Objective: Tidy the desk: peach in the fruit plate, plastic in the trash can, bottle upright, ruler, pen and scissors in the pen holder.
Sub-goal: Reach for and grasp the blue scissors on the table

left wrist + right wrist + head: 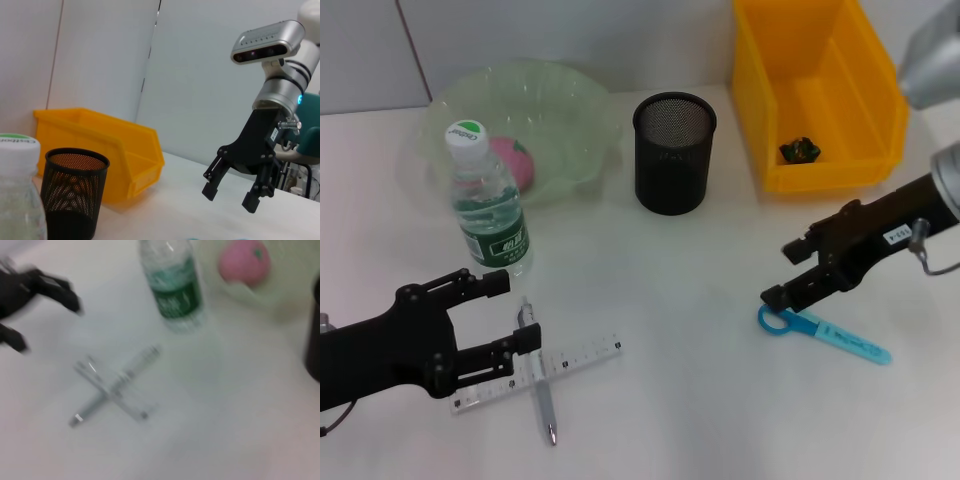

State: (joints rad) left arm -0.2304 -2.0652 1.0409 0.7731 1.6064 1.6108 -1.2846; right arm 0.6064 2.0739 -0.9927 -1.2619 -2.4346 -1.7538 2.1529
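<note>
Nearest, pen (540,378) crosses ruler (542,367) beside the left tool (512,312), jaws apart; right tool (782,272), jaws apart, hovers over scissors (825,332) on bare tabletop (700,400)

There was one peach (512,160), one plate (570,110), one bottle (488,203), one holder (674,153), one bin (817,90), one ruler (570,358), one pen (542,385), one scissors (825,332), and two grippers.
</note>
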